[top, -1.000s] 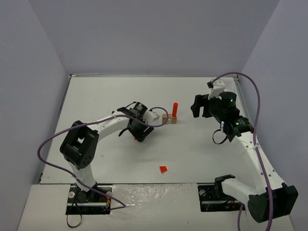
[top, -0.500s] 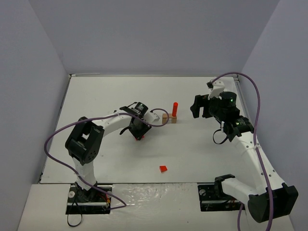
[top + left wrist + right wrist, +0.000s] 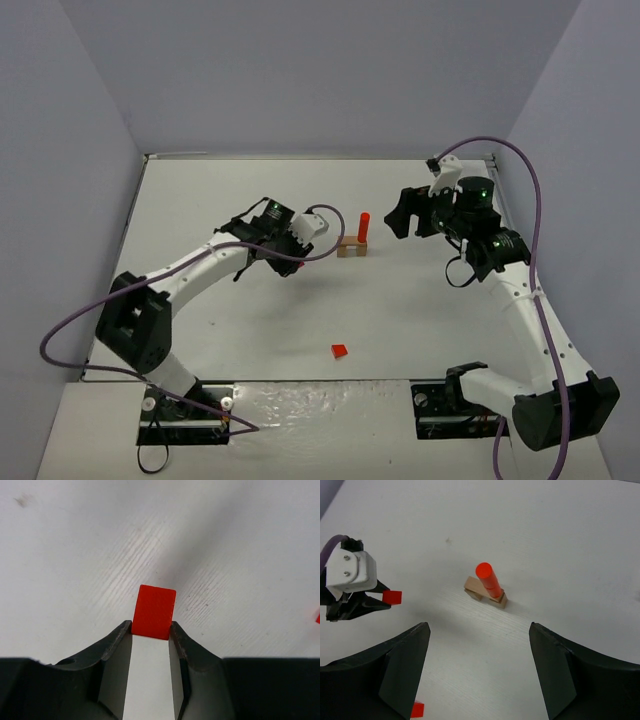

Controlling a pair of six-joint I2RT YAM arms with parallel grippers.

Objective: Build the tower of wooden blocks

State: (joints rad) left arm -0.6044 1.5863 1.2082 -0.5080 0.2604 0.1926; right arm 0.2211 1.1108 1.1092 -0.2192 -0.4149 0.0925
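Observation:
A tan wood block (image 3: 349,249) lies mid-table with a red-orange cylinder (image 3: 363,226) standing upright on it; the right wrist view shows the tan block (image 3: 474,587) and cylinder (image 3: 488,580) too. My left gripper (image 3: 291,258) hangs just left of them, shut on a small red block (image 3: 154,611) that sticks out past its fingertips (image 3: 123,632). That held red block (image 3: 392,597) is clear of the table. My right gripper (image 3: 402,222) hovers open to the right of the stack, nothing between its fingers (image 3: 420,635).
A loose red wedge (image 3: 341,351) lies on the white table nearer the arm bases, seen also as the red wedge (image 3: 417,710) at the bottom of the right wrist view. Grey walls (image 3: 90,150) enclose the table on three sides.
The left gripper closed on the red block and lifted it off the table, shifting slightly away from the bases. The right gripper moved a little left toward the stack.

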